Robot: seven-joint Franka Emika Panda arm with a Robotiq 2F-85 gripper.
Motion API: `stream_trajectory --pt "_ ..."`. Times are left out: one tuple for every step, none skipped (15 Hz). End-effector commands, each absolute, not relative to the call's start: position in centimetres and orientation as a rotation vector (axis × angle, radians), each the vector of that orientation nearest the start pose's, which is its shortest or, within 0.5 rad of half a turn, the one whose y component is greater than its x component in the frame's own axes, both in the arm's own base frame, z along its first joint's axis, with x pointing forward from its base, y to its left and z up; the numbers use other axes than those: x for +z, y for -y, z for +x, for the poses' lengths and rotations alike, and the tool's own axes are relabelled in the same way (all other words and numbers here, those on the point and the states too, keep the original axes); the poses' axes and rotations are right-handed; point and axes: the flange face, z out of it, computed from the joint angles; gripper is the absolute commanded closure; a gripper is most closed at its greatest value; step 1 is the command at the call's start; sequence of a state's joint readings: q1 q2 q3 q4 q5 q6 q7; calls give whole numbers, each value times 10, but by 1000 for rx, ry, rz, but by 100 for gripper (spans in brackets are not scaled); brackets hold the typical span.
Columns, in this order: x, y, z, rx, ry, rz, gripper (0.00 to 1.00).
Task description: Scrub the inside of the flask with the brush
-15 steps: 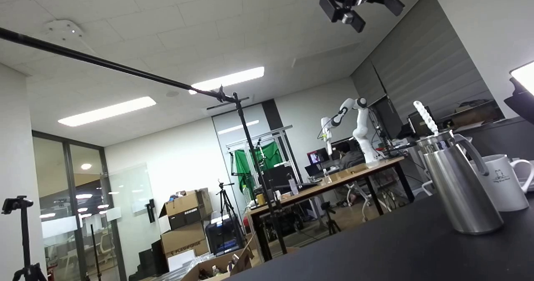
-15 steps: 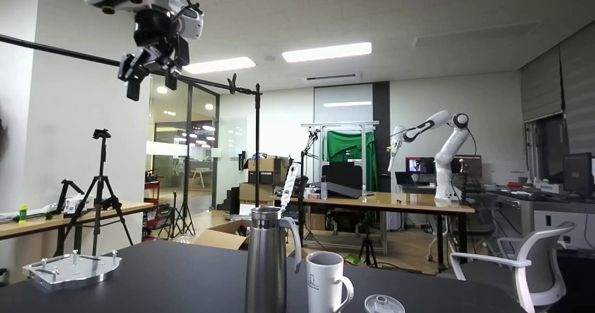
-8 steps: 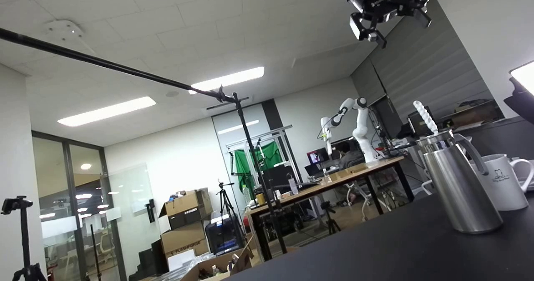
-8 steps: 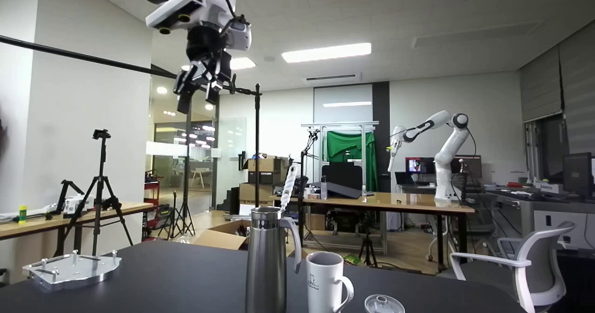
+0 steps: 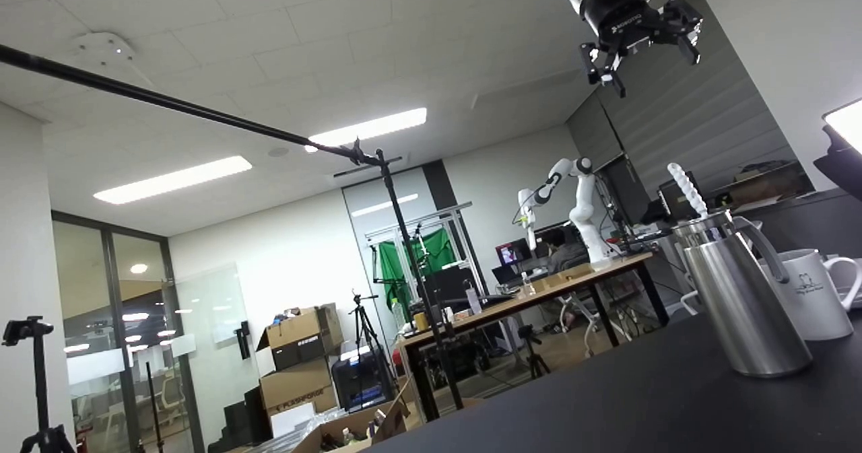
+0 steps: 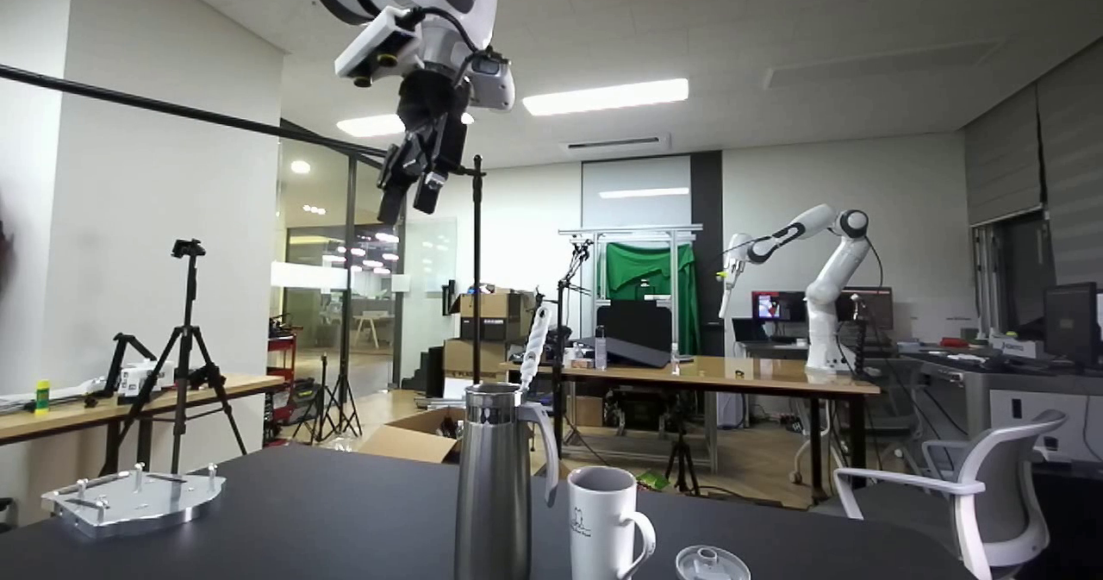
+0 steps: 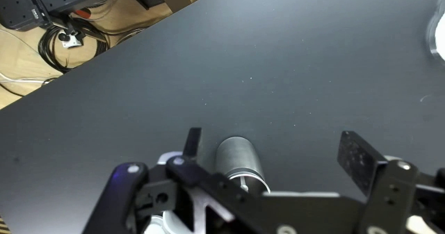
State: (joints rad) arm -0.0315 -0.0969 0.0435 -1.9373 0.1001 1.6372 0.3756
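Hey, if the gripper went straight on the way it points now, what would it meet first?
Most likely the black tabletop: the wrist view shows it ahead of the open gripper. The flask with the brush in it stands close to that line, and depth is unclear, so touching either first is possible.

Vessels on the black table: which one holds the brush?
The tall stainless-steel flask: the white-handled brush leans out of its mouth, while no brush shows in the shorter white mug.
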Motion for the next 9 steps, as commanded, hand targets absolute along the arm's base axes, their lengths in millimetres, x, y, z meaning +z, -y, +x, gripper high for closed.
stream_trajectory --pt "512 -17 508 335 -583 -3014 0" --pt "512 -18 509 334 -585 -3013 0" --pt "512 -18 509 334 -587 -3013 0" --pt "512 -18 509 334 -587 -3013 0" --pt "512 -18 509 334 -588 -3013 0" --pt "512 -18 509 334 -589 -3013 0" --pt "512 -18 509 334 -590 -3012 0" --pt "512 -18 509 334 -590 -3012 0" --pt "512 -18 509 334 -591 -3012 0"
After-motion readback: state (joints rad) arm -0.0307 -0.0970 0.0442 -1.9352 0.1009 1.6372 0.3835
